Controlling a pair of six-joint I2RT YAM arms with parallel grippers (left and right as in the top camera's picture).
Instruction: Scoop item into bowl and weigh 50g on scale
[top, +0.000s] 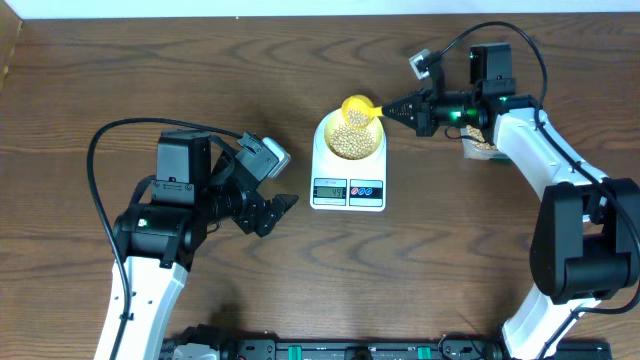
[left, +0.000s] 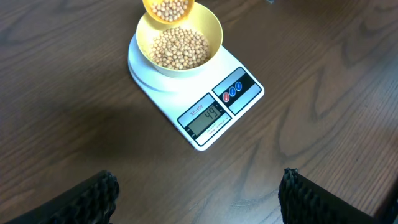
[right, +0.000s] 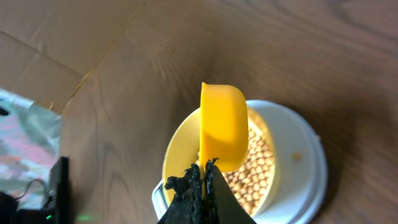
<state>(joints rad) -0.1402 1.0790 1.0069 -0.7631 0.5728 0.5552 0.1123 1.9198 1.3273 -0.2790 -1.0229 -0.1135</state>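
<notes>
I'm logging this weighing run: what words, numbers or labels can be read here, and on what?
"49": on the LCD display of the scale, as seen from the left wrist.
The small blue print above that display: too small to read.
Marks on the three round buttons: too small to read.
No text visible on the bowl or the scoop.

Dark wood-grain table (top: 120, 80) under even light, pale strip (top: 300, 8) along its far edge.

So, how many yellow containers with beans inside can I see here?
2. The bowl stands on the scale; the scoop is held over it by the right gripper. Others may hide behind the right arm.
</notes>
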